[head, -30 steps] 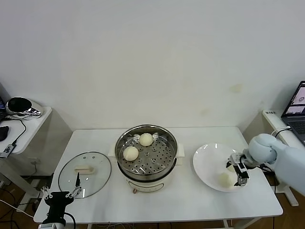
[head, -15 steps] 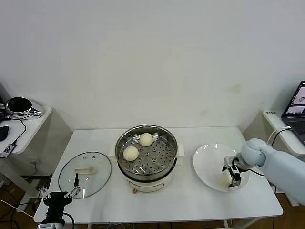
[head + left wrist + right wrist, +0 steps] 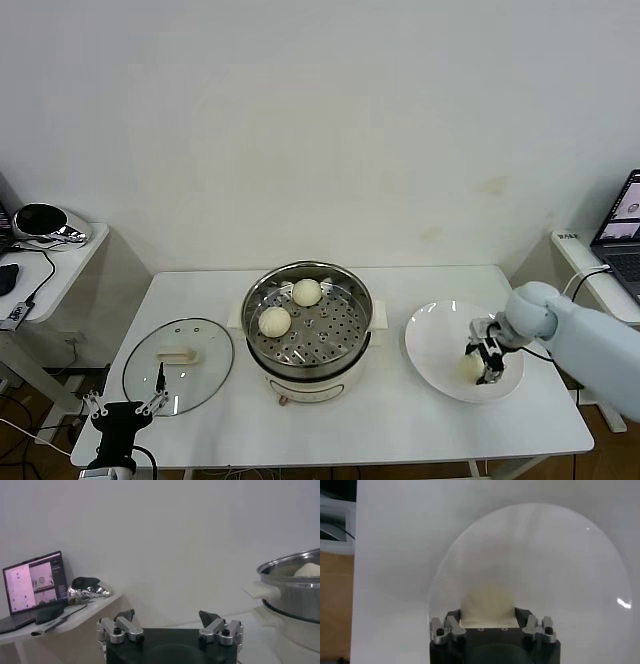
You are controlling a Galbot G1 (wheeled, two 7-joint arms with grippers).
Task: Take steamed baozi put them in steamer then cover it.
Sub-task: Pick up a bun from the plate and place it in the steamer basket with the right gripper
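Two baozi (image 3: 290, 306) in steamer (image 3: 308, 322)

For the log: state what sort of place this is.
Likely a robot test lab, not a kitchen: a bare white table against a blank wall, an electric steamer, and a laptop on a side desk.

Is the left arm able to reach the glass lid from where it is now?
Probably yes: the left gripper waits open at the table's near edge, right beside the lid, which lies flat with nothing on it.
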